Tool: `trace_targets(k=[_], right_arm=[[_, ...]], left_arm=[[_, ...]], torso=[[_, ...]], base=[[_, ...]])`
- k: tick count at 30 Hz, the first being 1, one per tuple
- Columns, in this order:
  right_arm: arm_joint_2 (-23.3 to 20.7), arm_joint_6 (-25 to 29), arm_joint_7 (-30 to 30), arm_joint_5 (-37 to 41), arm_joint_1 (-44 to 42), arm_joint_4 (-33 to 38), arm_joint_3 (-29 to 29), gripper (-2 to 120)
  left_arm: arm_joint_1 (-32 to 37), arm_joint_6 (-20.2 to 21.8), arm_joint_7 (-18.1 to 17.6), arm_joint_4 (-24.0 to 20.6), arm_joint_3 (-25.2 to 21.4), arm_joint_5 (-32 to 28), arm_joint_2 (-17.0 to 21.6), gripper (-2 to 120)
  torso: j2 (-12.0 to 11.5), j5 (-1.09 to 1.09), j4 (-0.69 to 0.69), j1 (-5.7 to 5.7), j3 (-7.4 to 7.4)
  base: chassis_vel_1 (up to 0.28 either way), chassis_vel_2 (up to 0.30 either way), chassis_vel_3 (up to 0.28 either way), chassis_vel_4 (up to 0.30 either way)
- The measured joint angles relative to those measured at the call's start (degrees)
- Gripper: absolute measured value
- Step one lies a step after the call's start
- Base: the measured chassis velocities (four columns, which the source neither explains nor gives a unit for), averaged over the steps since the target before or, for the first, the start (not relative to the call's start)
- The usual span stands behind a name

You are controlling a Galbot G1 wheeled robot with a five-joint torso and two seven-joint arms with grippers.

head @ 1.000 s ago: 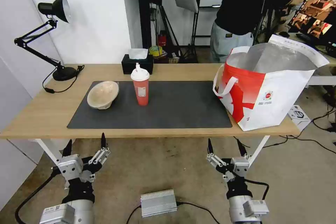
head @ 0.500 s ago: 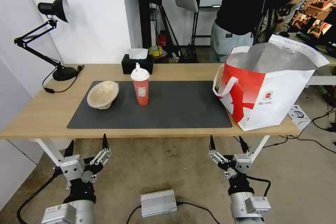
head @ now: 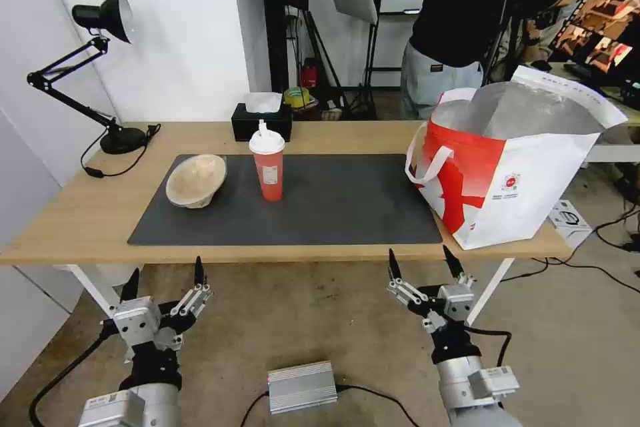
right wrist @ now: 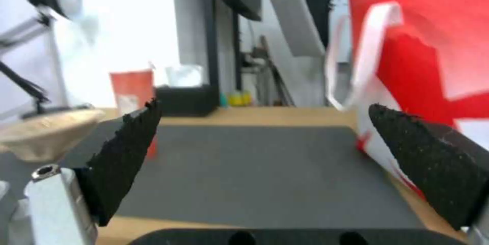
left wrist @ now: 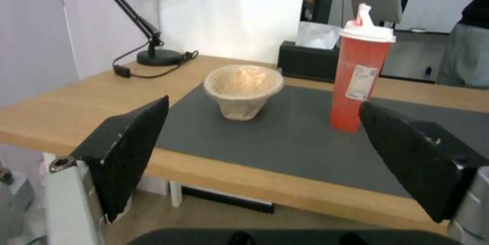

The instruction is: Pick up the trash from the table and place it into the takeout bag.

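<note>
In front of the table's (head: 80,227) near edge, above table-top height, the left gripper (head: 165,273) is held level with its fingers spread wide and nothing between them; the beige pulp bowl (head: 195,179) stands upright on the dark grey mat (head: 333,200) just ahead of it, and the tall red drink cup (head: 268,167) stands upright on the mat ahead and a little to its right, near the bowl but apart from it; the right gripper (head: 421,263) is also wide and empty, just in front of the table edge; the takeout bag (head: 527,180) stands open-mouthed ahead and to its right, on the table's right end.
</note>
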Motion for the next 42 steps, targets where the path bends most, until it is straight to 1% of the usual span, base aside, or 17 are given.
trace_targets(k=[3, 5, 6, 10, 11, 14, 18, 19, 22, 23, 27, 28, 32, 34, 37, 39, 42], right_arm=[[-0.65, 0.49, -1.13, 0.57, 0.97, 0.02, -0.50, 100], [-1.58, 1.85, -3.73, 0.97, 2.95, -0.28, -1.34, 100], [-1.58, 1.85, -3.73, 0.97, 2.95, -0.28, -1.34, 100], [-3.71, 2.91, -11.64, 4.88, 8.53, -0.46, -2.85, 100], [-3.71, 2.91, -11.64, 4.88, 8.53, -0.46, -2.85, 100], [-5.73, 0.68, -16.20, 9.44, 13.17, -0.37, -4.49, 100], [-7.20, -2.61, -17.76, 13.19, 17.63, -0.02, -6.97, 100], [-7.20, -2.61, -17.76, 13.19, 17.63, -0.02, -6.97, 100], [-7.60, -5.04, -18.72, 15.21, 23.46, -0.59, -10.38, 100], [-7.60, -5.04, -18.72, 15.21, 23.46, -0.59, -10.38, 100], [-6.34, -7.84, -19.18, 18.17, 30.88, -2.52, -14.62, 100], [-6.34, -7.84, -19.18, 18.17, 30.88, -2.52, -14.62, 100], [-4.96, -10.21, -19.09, 21.59, 37.93, -6.03, -19.62, 100], [-4.75, -10.56, -19.04, 22.15, 38.65, -6.36, -20.08, 100], [-2.52, -13.78, -16.88, 23.62, 43.91, -9.60, -22.72, 100], [-1.89, -14.92, -15.92, 23.61, 45.02, -10.32, -23.25, 100], [0.61, -20.15, -11.14, 22.74, 47.56, -12.19, -24.90, 100]], left_arm=[[0.22, -0.05, 0.00, -0.31, 0.00, 0.15, -0.28, 100], [0.33, -0.06, -0.01, -0.36, -0.01, 0.30, -0.66, 100], [0.33, -0.06, -0.01, -0.36, -0.01, 0.30, -0.66, 100], [0.62, -0.15, -0.02, -0.36, -0.12, 0.61, -1.17, 100], [0.62, -0.15, -0.02, -0.36, -0.12, 0.61, -1.17, 100], [0.85, -0.33, -0.02, -0.37, -0.35, 0.91, -1.53, 100], [1.08, -0.51, -0.15, -0.34, -0.44, 1.25, -2.15, 100], [1.08, -0.51, -0.15, -0.34, -0.44, 1.25, -2.15, 100], [1.09, -0.54, -0.19, -0.31, -0.73, 1.34, -2.39, 100], [1.09, -0.54, -0.19, -0.31, -0.73, 1.34, -2.39, 100], [0.97, -0.54, -0.21, -0.37, -1.14, 1.34, -2.47, 100], [0.97, -0.54, -0.21, -0.37, -1.14, 1.34, -2.47, 100], [1.03, -0.54, -0.42, -0.37, -1.65, 1.34, -2.42, 100], [1.02, -0.54, -0.46, -0.37, -1.74, 1.32, -2.40, 100], [0.74, -0.54, -0.76, -0.27, -1.94, 1.24, -2.44, 100], [0.71, -0.53, -0.78, -0.20, -1.93, 1.23, -2.47, 100], [0.67, -0.52, -0.83, 0.08, -1.89, 1.23, -2.60, 100]], torso=[[0.00, 0.00, 0.00, 0.00, 0.00], [0.00, 0.00, 0.00, 0.00, 0.00], [0.00, 0.00, 0.00, 0.00, 0.00], [0.00, 0.00, 0.00, 0.00, 0.00], [0.00, 0.00, 0.00, 0.00, 0.00], [0.00, 0.00, 0.00, 0.00, 0.00], [0.00, 0.00, 0.00, 0.00, 0.00], [0.00, 0.00, 0.00, 0.00, 0.00], [0.00, 0.00, 0.00, 0.00, 0.00], [0.00, 0.00, 0.00, 0.00, 0.00], [0.00, 0.00, 0.00, 0.00, 0.00], [0.00, 0.00, 0.00, 0.00, 0.00], [0.00, -0.01, 0.00, 0.00, 0.00], [0.00, -0.01, 0.00, 0.00, 0.00], [0.00, -0.01, 0.01, 0.00, 0.00], [0.00, -0.01, 0.01, 0.00, 0.00], [0.00, -0.01, 0.00, 0.00, 0.00]], base=[[0.000, 0.000, 0.000, 0.000], [0.000, 0.000, 0.000, 0.000], [0.000, 0.000, 0.000, 0.000], [0.000, 0.000, 0.000, 0.000], [0.000, 0.000, 0.000, 0.000], [0.000, 0.000, 0.000, 0.000], [0.000, 0.000, 0.000, 0.000], [0.000, 0.000, 0.000, 0.000], [0.000, 0.000, 0.000, 0.000], [0.000, 0.000, 0.000, 0.000], [0.000, 0.000, 0.000, 0.000], [0.000, 0.000, 0.000, 0.000], [0.000, 0.000, 0.000, 0.000], [0.000, 0.000, 0.000, 0.000], [0.000, 0.000, 0.000, 0.000], [0.000, 0.000, 0.000, 0.000], [0.000, 0.000, 0.000, 0.000]])
